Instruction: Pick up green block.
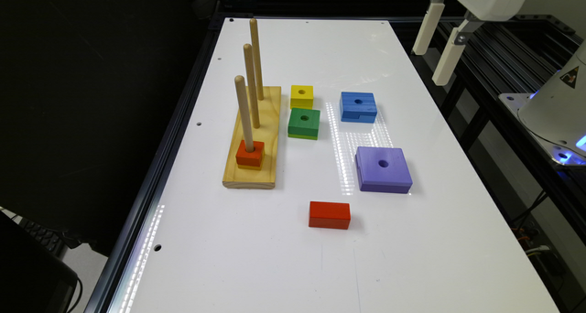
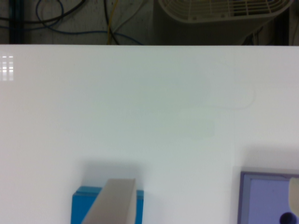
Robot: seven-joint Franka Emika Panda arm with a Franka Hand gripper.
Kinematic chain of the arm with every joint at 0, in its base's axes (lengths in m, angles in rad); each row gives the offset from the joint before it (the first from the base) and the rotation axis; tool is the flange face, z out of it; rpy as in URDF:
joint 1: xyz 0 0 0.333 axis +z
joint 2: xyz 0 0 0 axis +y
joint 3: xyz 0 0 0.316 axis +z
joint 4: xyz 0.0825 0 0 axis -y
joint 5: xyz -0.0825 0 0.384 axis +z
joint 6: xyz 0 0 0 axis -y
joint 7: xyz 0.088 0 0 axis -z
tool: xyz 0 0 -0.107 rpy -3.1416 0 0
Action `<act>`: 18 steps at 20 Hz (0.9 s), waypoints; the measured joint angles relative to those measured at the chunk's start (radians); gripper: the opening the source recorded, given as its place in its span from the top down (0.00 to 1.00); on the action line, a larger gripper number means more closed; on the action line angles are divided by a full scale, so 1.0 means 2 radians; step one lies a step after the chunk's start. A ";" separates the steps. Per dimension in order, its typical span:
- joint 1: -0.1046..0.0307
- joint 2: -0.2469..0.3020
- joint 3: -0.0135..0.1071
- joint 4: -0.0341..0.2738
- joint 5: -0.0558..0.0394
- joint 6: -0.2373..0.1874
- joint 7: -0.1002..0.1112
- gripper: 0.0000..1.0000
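Nearest the camera, flat on the glossy white tabletop (image 1: 256, 267): red rectangular wooden block (image 1: 329, 214), matte paint, long side running across toward the exterior view's right.

Further in, toward the right long edge: broad purple square block (image 1: 383, 169) with a round centre hole. Beyond it, smaller blue square block (image 1: 358, 106), likewise holed.

Toward the middle of the tabletop's width: dark-green square wooden block (image 1: 303, 122), lying flat, hole facing straight up, thin lime-yellow layer beneath. Square outline, so no long axis; sides roughly in line with the tabletop's edges. Just behind it, almost touching: smaller yellow square block (image 1: 301, 96), hole up.

Beside both, near the left long edge: pale pine base board (image 1: 270, 121) with three upright round dowels; red square block (image 1: 250, 153) threaded on the nearest dowel.

High over the far right corner: white gripper (image 1: 428, 67), fingers spread wide, holding nothing, well apart from the green block.
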 joint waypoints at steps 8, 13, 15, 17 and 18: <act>0.000 0.021 0.000 0.025 0.0000 0.001 0.000 0.00; -0.001 0.051 0.000 0.044 0.0000 0.008 0.000 0.00; -0.001 0.070 0.000 0.052 0.0000 0.019 0.000 0.00; -0.001 0.079 0.000 0.055 0.0000 0.024 0.000 0.00; -0.001 0.083 0.000 0.057 0.0000 0.026 0.000 0.00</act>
